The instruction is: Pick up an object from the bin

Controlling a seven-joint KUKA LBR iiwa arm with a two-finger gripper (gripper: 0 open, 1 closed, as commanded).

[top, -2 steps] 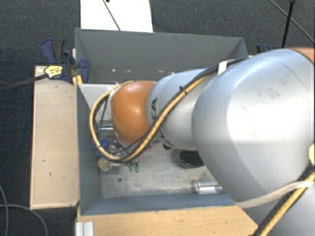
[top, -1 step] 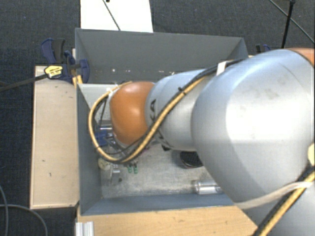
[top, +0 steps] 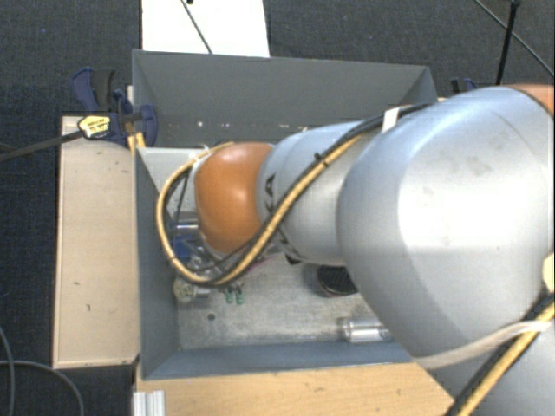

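Floor of the bin (top: 277, 94), near wall first: a silver cylinder (top: 360, 329) lies just beside that wall, long axis along it, its right end hidden under the arm (top: 434, 232). Further in, a dark round thing (top: 334, 280) sits half under the arm, well apart from the gripper. Left of both, some small green bits (top: 232, 297) and a pale lump (top: 184, 291) lie on the floor near the left wall. The gripper (top: 192, 265) hangs just beyond them, low by the left wall, under the orange wrist cover (top: 227, 196) with a cable (top: 173, 189) looped round it. We cannot tell how wide it stands or whether it has hold of anything, because the cover hides it. Something blue (top: 182, 248) shows at the same spot; we cannot say whether it is part of the robot or a thing of the bin.

Judgement: the nearest candidates are the pale lump and green bits, which lie toward the near wall from the gripper. The silver cylinder and dark round thing lie off to the right.
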